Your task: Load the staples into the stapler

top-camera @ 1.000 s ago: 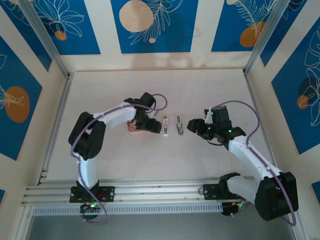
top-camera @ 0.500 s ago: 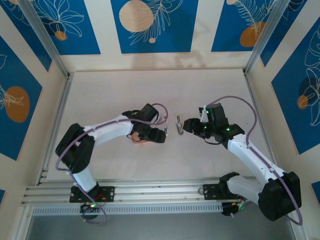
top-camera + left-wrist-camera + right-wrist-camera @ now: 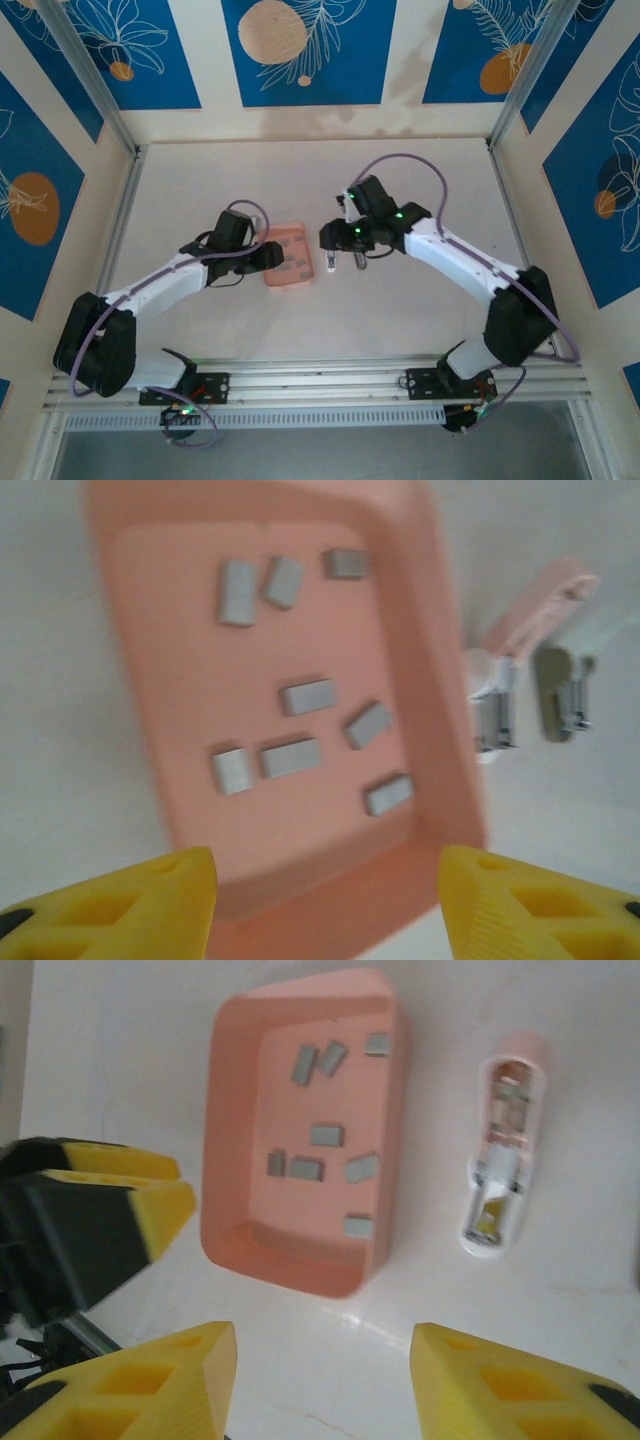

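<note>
tabletop [image 3: 200, 190]: pale, matte, level; carrying everything near the centre of the top view.

left jaws: parted, nothing between the yellow fingers [image 3: 130, 910]. Over the tray's left edge in the top view; at the left edge of the right wrist view, separated from the tray wall by a clear gap.

right jaws: parted as well, empty. Yellow pads along the bottom of the right wrist view, hovering above tray and stapler, touching neither as far as can be told.

tray [image 3: 286, 262]: salmon-pink, rectangular, shallow, left of centre in the top view. Probably light, stiff moulded plastic; likely to skid if nudged at a wall.

stapler [image 3: 503, 1150]: upper right of the right wrist view, just beside the tray's right wall, not touching. Lying opened, white inner channel facing up, pink shell at the far end. Channel contents too blurred to tell. Judged light, rigid, rounded and smooth, so prone to sliding under a push. Best pinched across the long sides near mid-length, clear of the open channel; hinge probably weak against twisting.

grey-brown oval piece [image 3: 560, 685]: just right of the stapler.

staples [image 3: 308, 696]: eight short grey strips, loose and flat on the tray floor. Judged nearly weightless, slick, stiff yet brittle if bent. Hard to get under; best pinched across the narrow width, closing gently.
</note>
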`<state>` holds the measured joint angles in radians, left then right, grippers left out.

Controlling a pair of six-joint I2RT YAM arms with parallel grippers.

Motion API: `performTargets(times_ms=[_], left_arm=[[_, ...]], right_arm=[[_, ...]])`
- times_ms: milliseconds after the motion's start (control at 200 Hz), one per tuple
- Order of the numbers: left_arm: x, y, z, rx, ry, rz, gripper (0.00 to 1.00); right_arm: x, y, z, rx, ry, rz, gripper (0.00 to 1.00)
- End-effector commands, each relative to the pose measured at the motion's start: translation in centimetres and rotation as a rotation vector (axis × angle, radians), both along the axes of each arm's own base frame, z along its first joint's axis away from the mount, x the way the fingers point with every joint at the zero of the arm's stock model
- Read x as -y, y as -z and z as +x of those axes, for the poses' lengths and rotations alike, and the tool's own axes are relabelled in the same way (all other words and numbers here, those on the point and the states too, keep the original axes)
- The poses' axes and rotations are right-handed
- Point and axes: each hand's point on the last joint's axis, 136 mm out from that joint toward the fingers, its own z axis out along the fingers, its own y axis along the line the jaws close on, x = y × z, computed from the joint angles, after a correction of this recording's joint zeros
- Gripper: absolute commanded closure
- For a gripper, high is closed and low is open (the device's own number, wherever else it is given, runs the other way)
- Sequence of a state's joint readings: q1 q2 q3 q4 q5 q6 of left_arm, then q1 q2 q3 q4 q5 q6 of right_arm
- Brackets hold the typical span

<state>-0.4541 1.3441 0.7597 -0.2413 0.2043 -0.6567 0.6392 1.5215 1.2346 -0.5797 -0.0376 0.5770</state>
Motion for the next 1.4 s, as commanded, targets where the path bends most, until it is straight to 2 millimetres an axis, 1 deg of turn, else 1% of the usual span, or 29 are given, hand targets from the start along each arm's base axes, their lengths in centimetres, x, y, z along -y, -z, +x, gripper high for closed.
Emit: performTargets(times_ms=[0, 120, 230, 295, 355, 440, 525, 620, 740, 835, 995, 1145, 1281, 1391], left_arm=[[-0.3, 0.2, 0.7, 0.007, -0.052, -0.107, 0.42], [-1.3, 1.4, 1.0, -0.020, -0.094, -0.148, 0.44], [-2.1, 2.1, 1.1, -0.035, -0.132, -0.191, 0.47], [-2.5, 2.5, 1.0, -0.044, -0.153, -0.216, 0.50], [-2.6, 2.8, 0.9, -0.050, -0.163, -0.235, 0.51], [-2.4, 3.2, 0.8, -0.061, -0.165, -0.258, 0.52], [-2.3, 3.6, 0.7, -0.074, -0.169, -0.282, 0.53], [-2.1, 4.2, 0.6, -0.089, -0.174, -0.305, 0.57], [-2.0, 4.7, 0.3, -0.110, -0.175, -0.307, 0.60], [-2.4, 5.1, 0.1, -0.113, -0.182, -0.287, 0.62], [-2.8, 5.2, -0.1, -0.114, -0.179, -0.254, 0.63], [-3.3, 5.4, -0.4, -0.119, -0.177, -0.220, 0.64], [-3.5, 5.7, -0.5, -0.128, -0.181, -0.212, 0.65], [-3.5, 6.1, -0.6, -0.137, -0.180, -0.211, 0.66]], right_arm=[[-2.2, 0.8, -0.2, -0.009, -0.137, -0.089, 0.50], [-4.8, 1.1, 0.7, 0.073, -0.323, -0.157, 0.50], [-7.3, 1.0, 0.7, 0.217, -0.582, -0.130, 0.50], [-8.3, 1.0, 0.6, 0.325, -0.734, -0.110, 0.51], [-8.8, 1.3, 0.7, 0.414, -0.863, -0.097, 0.52], [-9.1, 1.6, 1.5, 0.513, -0.989, -0.099, 0.54], [-9.3, 2.2, 2.1, 0.580, -1.098, -0.101, 0.54], [-9.6, 3.2, 2.0, 0.638, -1.228, -0.110, 0.55], [-9.9, 4.8, 2.3, 0.657, -1.313, -0.139, 0.54], [-10.2, 6.6, 2.6, 0.649, -1.370, -0.190, 0.53], [-10.9, 9.4, 2.2, 0.613, -1.460, -0.251, 0.53], [-11.2, 10.9, 2.6, 0.592, -1.481, -0.288, 0.55], [-10.8, 12.3, 3.3, 0.583, -1.510, -0.349, 0.56], [-10.6, 12.8, 3.8, 0.573, -1.519, -0.385, 0.56]])
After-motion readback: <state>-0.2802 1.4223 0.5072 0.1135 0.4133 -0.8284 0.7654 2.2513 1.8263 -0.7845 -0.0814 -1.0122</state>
